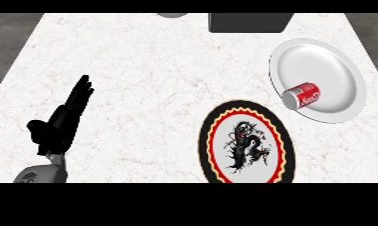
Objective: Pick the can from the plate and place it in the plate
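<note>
Head view: can (302, 95) lies on its side on the white plate (319, 55), right of frame; patterned plate (249, 142) bears nothing. My left robot hand (63, 120) rests with fingers straight, holding nothing. Stage undetermined.

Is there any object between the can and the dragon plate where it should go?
No. The can sits on the white plate at its near-left edge, and only bare counter separates it from the dragon plate.

can (302, 95) | red label, white lettering | too small to read | no other text
</note>
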Tool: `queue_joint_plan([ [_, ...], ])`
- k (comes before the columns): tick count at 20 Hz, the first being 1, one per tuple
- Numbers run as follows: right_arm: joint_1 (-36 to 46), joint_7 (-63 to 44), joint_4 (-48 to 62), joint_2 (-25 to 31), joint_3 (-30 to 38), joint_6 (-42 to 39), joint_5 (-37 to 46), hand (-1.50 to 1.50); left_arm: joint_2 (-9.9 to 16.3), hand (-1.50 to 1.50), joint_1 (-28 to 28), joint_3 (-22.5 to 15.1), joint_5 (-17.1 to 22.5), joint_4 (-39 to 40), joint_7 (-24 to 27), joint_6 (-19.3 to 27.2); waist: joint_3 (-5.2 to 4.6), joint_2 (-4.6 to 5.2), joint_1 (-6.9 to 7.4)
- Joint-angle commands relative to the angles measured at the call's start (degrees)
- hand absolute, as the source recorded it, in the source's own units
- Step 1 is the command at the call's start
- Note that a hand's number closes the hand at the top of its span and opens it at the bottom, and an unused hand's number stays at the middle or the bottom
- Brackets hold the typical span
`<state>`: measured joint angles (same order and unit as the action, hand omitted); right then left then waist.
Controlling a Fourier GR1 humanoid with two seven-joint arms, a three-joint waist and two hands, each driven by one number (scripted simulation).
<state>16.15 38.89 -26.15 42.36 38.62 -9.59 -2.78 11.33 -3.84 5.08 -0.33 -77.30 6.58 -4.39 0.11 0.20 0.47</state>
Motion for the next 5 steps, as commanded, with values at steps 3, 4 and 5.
queue_joint_plan([
  [3, 2.94, 7.19, 11.49, 4.33, -1.20, -0.81, 2.48, -1.50, -0.76, 0.00, 1.91, -0.53, -1.10, 0.64, 1.91, -0.19, 0.08, 0.14, 0.57],
  [4, -0.72, 11.74, 11.64, 2.22, -0.55, -1.96, 1.61, -1.50, 0.62, 0.00, 0.24, 0.94, 0.32, -0.33, 0.48, -1.14, 0.08, 0.08, 0.28],
  [5, 1.33, 11.77, 12.89, 3.90, -0.60, -0.81, 2.18, -1.50, -0.62, 0.00, 0.98, -0.07, -0.53, 0.21, 2.29, -0.62, 0.12, 0.16, 0.52],
])
